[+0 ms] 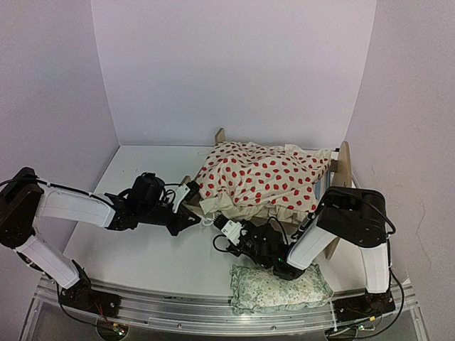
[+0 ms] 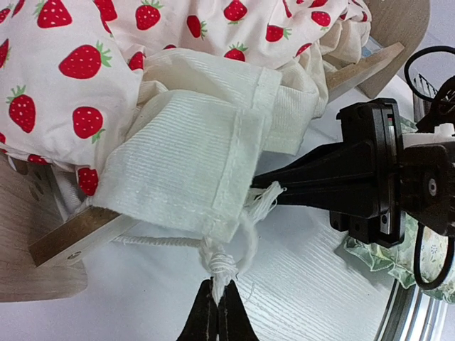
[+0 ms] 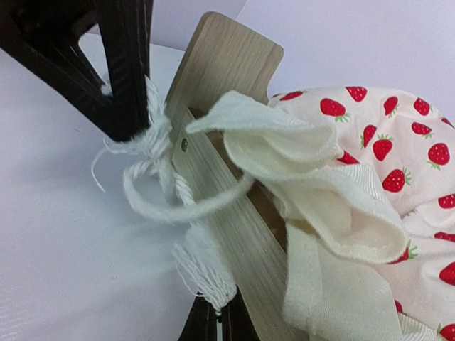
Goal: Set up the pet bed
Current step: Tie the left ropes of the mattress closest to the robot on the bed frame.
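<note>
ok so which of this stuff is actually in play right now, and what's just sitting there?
In play:
pet bed frame
strawberry cushion, lying on the frame
white tie cord, pinched by left claw and right claw

Lying about:
green floral pillow, at the near table edge, in neither claw

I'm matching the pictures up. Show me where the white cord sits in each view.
Top external: cord barely shows, at the lower left corner of the bed.
Left wrist: cord bottom centre, knotted below the cream flap.
Right wrist: cord left of centre, looped against the wooden rail.
Shared landmark: the strawberry cushion.
</note>
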{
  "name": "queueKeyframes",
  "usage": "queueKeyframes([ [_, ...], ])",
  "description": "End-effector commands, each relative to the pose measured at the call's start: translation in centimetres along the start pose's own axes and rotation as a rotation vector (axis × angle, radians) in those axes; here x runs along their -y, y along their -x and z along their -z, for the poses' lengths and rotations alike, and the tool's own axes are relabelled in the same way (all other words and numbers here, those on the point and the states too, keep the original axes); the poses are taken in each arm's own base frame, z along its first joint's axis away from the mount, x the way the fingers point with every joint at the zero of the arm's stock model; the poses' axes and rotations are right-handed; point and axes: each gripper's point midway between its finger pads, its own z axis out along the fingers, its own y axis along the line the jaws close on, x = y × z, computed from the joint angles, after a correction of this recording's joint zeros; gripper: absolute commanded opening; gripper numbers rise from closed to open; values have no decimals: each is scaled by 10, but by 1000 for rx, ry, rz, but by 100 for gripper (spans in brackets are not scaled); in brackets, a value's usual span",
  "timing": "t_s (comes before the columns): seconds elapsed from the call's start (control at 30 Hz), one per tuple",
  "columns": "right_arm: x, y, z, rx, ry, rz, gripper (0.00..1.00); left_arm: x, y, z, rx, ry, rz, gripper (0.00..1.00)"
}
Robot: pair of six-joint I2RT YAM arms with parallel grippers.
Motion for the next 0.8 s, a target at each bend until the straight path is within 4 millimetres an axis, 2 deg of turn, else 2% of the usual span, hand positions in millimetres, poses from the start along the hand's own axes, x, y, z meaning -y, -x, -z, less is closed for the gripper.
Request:
queueKeyframes([
  [0.0,19,8,7,4,-92,-62,0,-4,2,10,23,45,-1,0],
  [0.13,24,7,12,-5,-116,-67,0,-9,1,15,31,80,1,0],
  [0.4,33,38,15,42,-126,-45,0,-31,-11,18,15,208,9,0],
  [0.57,45,49,18,42,-165,-30,0,-43,-6,24,22,263,21,0],
  [0.7,54,47,25,21,-197,-39,0,-63,-2,36,15,336,49,0],
  [0.77,56,40,30,1,-207,-57,0,-74,1,43,23,352,68,0],
])
